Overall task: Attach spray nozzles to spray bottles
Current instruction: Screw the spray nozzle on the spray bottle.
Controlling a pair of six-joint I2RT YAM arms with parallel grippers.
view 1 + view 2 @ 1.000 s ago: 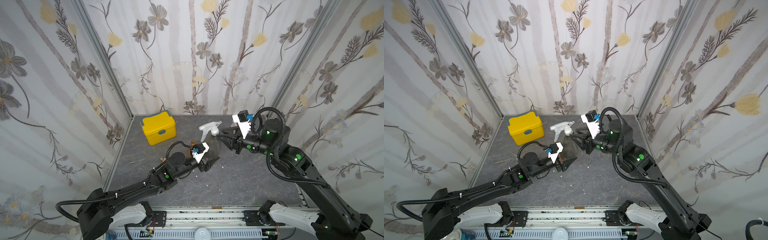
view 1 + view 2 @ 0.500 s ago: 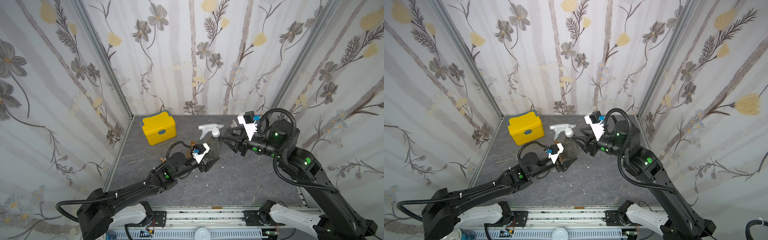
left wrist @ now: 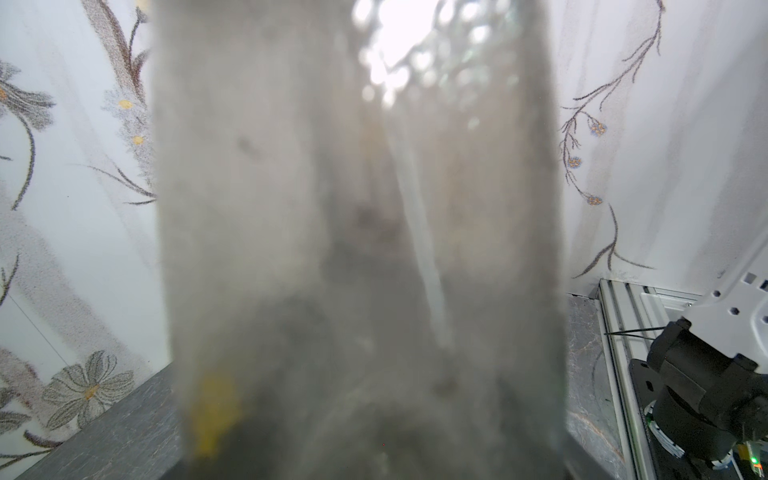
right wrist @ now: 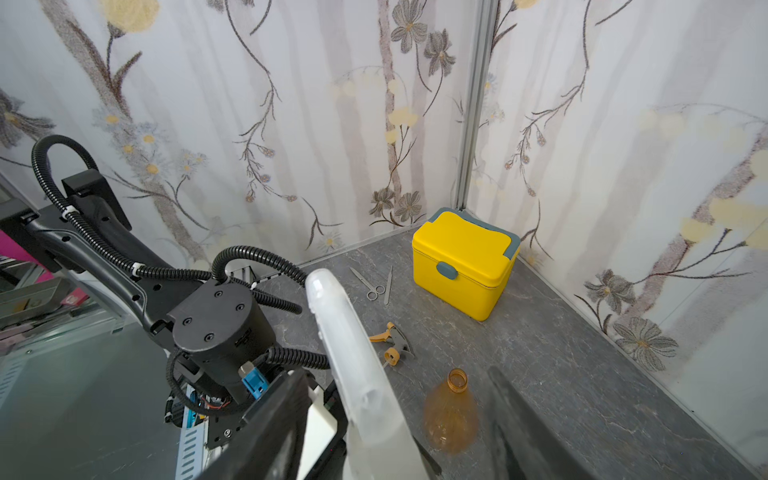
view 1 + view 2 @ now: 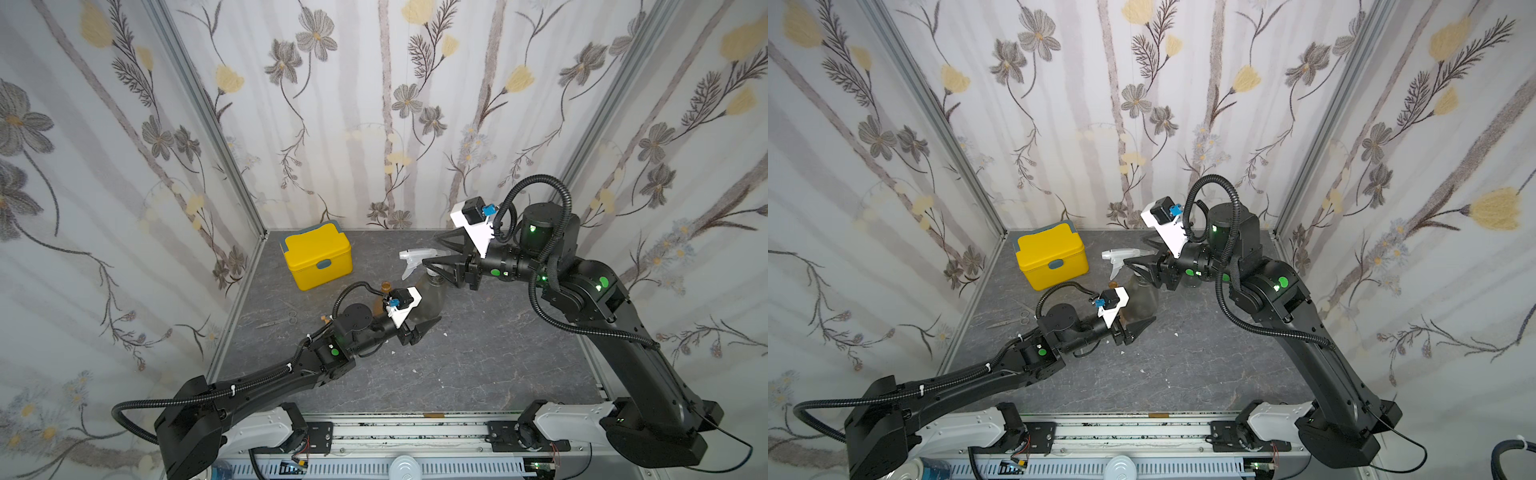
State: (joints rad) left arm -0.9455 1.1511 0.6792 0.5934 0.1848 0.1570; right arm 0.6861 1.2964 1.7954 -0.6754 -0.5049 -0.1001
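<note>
A smoky grey spray bottle point(image 5: 428, 296) point(image 5: 1142, 297) is held upright above the table, and my left gripper point(image 5: 422, 318) point(image 5: 1133, 322) is shut on its lower body. In the left wrist view the bottle point(image 3: 291, 249) fills the frame and hides the jaws; a clear dip tube point(image 3: 419, 232) runs down inside it. A clear-whitish spray nozzle point(image 5: 419, 255) point(image 5: 1121, 255) point(image 4: 353, 365) sits on its neck. My right gripper point(image 5: 430, 249) point(image 5: 1136, 251) point(image 4: 395, 436) is open, with its fingers point(image 4: 266, 428) on either side of the nozzle. An amber bottle point(image 4: 451, 419) stands uncapped behind, with an orange nozzle point(image 4: 392, 340) lying beyond it.
A yellow lidded box point(image 5: 318, 259) point(image 5: 1052, 259) point(image 4: 463, 266) stands in the back left corner. Small scissors point(image 5: 286, 318) point(image 4: 372, 286) lie near the left wall. Flowered walls close in three sides of the table.
My right gripper's jaws have spread apart around the nozzle and the right arm has shifted a little. The nozzle stays on the grey bottle. The left arm has not moved.
</note>
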